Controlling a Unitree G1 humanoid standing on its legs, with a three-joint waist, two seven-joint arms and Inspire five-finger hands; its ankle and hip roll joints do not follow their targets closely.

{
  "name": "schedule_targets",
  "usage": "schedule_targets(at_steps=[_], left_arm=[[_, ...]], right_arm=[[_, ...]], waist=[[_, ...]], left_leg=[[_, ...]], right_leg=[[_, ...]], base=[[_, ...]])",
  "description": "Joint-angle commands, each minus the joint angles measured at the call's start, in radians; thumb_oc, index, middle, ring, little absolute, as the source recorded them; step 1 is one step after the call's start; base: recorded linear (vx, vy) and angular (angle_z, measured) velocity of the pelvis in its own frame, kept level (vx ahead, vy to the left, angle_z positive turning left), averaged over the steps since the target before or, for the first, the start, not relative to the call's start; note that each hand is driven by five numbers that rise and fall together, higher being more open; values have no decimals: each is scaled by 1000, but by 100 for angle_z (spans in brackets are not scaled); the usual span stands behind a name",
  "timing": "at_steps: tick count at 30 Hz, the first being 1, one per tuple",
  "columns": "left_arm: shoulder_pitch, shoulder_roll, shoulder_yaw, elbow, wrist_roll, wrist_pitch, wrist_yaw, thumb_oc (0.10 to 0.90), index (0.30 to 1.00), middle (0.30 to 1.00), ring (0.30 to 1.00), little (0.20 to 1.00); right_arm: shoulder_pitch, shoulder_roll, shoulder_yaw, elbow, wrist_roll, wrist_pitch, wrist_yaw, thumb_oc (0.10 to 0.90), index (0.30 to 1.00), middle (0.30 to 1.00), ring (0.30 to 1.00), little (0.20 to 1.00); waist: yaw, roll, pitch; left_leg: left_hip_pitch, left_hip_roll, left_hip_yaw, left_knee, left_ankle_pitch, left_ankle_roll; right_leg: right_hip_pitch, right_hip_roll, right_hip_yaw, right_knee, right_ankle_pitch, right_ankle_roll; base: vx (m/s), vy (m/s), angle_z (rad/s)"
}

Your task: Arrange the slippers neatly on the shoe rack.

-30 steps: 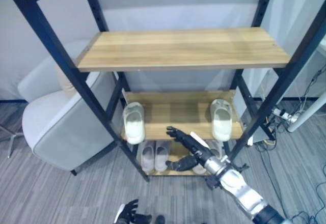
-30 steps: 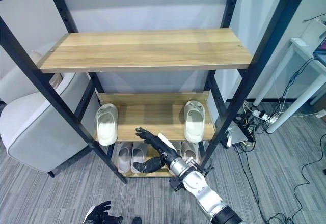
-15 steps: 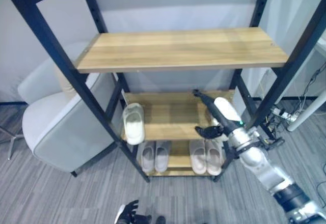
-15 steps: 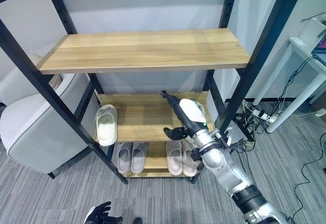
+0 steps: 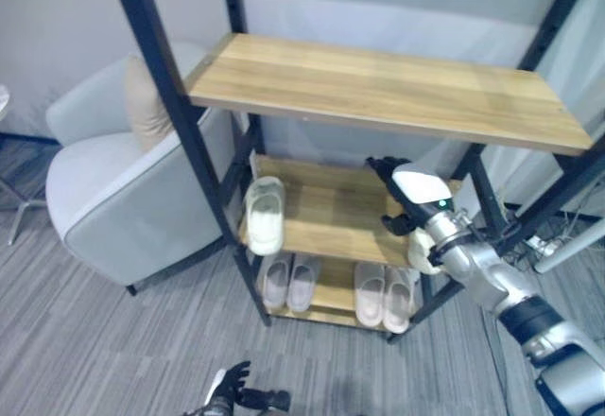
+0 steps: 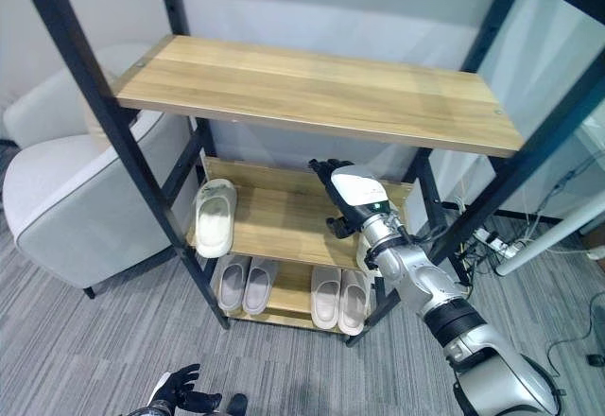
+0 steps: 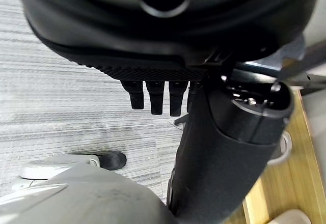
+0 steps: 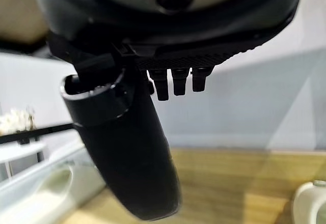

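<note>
slippers on the rack, right hand over the middle shelf

a pale slipper [image 5: 266,215] lies at the left end of the middle shelf [image 5: 331,217], its toe hanging a little over the front edge, just beside the rack's black front post. at the right end of the same shelf part of a second pale slipper [image 5: 424,253] peeks out below the right hand [image 6: 354,194]; most of it is hidden behind the hand and forearm. on the bottom shelf [image 6: 288,298] two pairs stand side by side: a grey pair [image 6: 244,284] to the left and a beige pair [image 6: 339,299] to the right, all pointing outward.

the right hand reaches in over the right part of the middle shelf, its white-covered back facing up. in the right wrist view its fingers [image 8: 175,81] stick out short and fairly straight and the thumb [image 8: 125,152] stands apart, with nothing between them, so the hand looks relaxed and unclosed. whether it touches the slipper beneath cannot be told.

the left hand [image 5: 232,392] hangs low near the floor, fingers spread loosely and holding nothing.

the top shelf [image 5: 388,85] of the shoe rack [image 6: 85,113] is bare wood. a light grey armchair [image 5: 113,189] stands just left of the rack on grey carpet [image 6: 76,340].
</note>
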Motion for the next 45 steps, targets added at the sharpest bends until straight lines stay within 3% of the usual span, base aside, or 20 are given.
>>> schedule_targets(at_steps=[1, 6, 17, 32, 43, 44, 45], left_arm=[[-4, -41, -77, 95, 34, -6, 1, 800, 900, 900, 900, 900], [-7, -33, -66, 105, 27, -6, 4, 800, 900, 900, 900, 900], [-13, -37, -81, 88, 25, -10, -1, 800, 900, 900, 900, 900], [-52, -25, -92, 86, 17, -16, 10, 800, 900, 900, 900, 900], [-76, -15, -107, 79, 2, -22, 17, 800, 900, 900, 900, 900], [-80, -14, -110, 79, -1, -22, 20, 800, 900, 900, 900, 900], [-87, -11, -111, 79, -5, -23, 23, 800, 900, 900, 900, 900]], right_arm=[[-182, -45, -32, -8, -14, 25, -90, 800, 900, 900, 900, 900], [-185, -85, -31, 71, -13, 48, -98, 800, 900, 900, 900, 900], [-163, -154, -33, 127, -36, 76, -96, 800, 900, 900, 900, 900], [-265, -254, 15, 190, -39, 105, -99, 800, 900, 900, 900, 900], [-345, -222, 58, 294, 2, 113, -97, 800, 900, 900, 900, 900], [-355, -212, 63, 308, 9, 115, -97, 748, 822, 822, 822, 822], [-369, -196, 68, 332, 27, 114, -94, 725, 787, 787, 787, 787]], waist=[[13, -26, 1], [10, -39, 12], [-16, -36, 27], [-29, -44, 55], [-11, -63, 79], [-10, -64, 80], [-5, -67, 83]], left_leg=[[-29, -4, 42, -10, -26, -29], [-46, -7, 36, -10, -25, -28], [-67, -13, 42, -10, -27, -20], [-108, -22, 42, -10, -22, -15], [-131, -25, 40, -10, -20, -10], [-132, -26, 39, -10, -20, -10], [-135, -27, 37, -10, -19, -10]], right_leg=[[58, -19, 16, -1, -102, 81], [41, -23, 5, 1, -96, 84], [15, -35, 12, 7, -86, 91], [-26, -50, 8, 12, -73, 98], [-53, -54, 9, 17, -64, 102], [-54, -55, 8, 17, -63, 102], [-55, -56, 6, 17, -62, 102]], base=[[0, 0, 6], [-1, 3, 3], [0, 0, 0], [0, 0, 0], [0, 0, 0], [0, 0, 0], [0, 0, 0]])
